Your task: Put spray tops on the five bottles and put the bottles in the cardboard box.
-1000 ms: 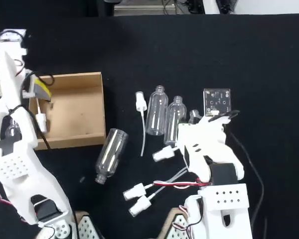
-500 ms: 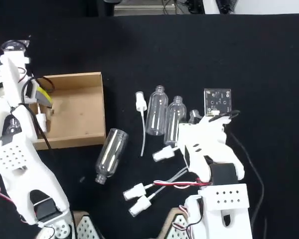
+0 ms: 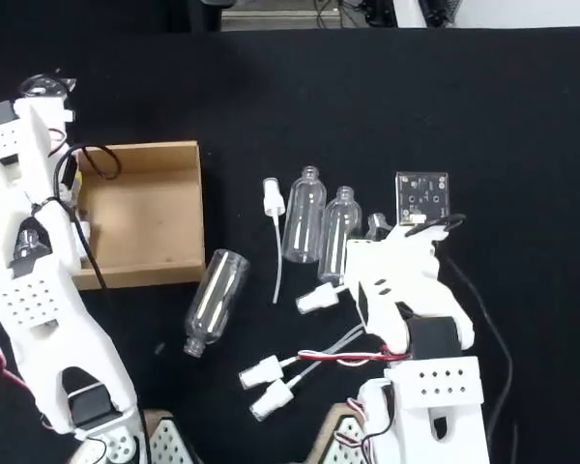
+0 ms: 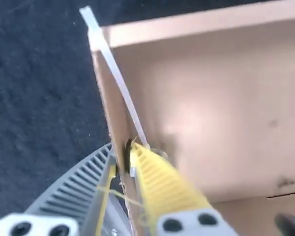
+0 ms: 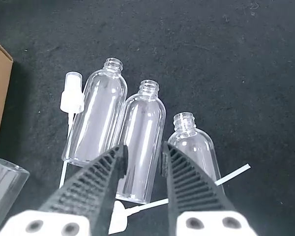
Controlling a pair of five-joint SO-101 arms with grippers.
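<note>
Three uncapped bottles (image 5: 96,115) lie side by side on the black desk (image 3: 483,116). A fourth bottle (image 3: 215,298) lies beside the cardboard box (image 3: 140,208), and loose spray tops (image 3: 317,298) lie nearby. The right gripper (image 5: 142,147) hovers over the middle bottle (image 5: 140,128), jaws spread. The left gripper (image 4: 124,151) straddles the box's wall; its jaws pinch it.

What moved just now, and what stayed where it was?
The left arm lowered a little, with the left gripper at the left wall of the cardboard box. Its jaws closed on the wall. The right gripper, the loose bottles, the spray tops and the box stayed put.
</note>
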